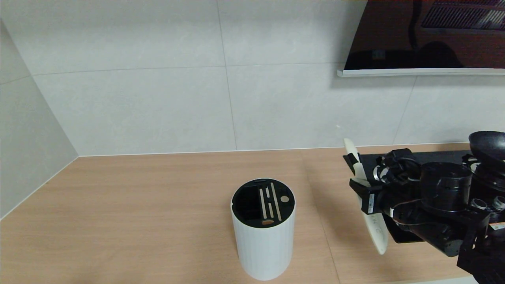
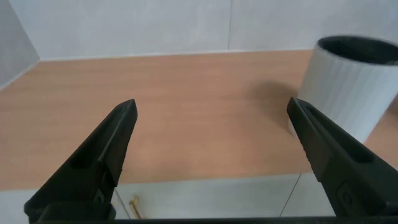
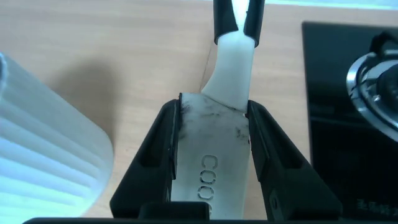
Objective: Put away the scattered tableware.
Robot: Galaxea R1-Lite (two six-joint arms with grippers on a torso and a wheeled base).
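At right, above the wooden counter beside the black hob, a long white utensil is clamped by the right gripper, jaws closed on its flat blade. Its midsection is hidden by the fingers. A black fitting is seen near its far end, possibly a handle grip; the type can't be confirmed. The white ribbed holder is stood upright mid-counter, well apart from the utensil, its slots showing light in the black top. The left gripper is spread wide and nothing is held; the holder is cut off by the frame edge there.
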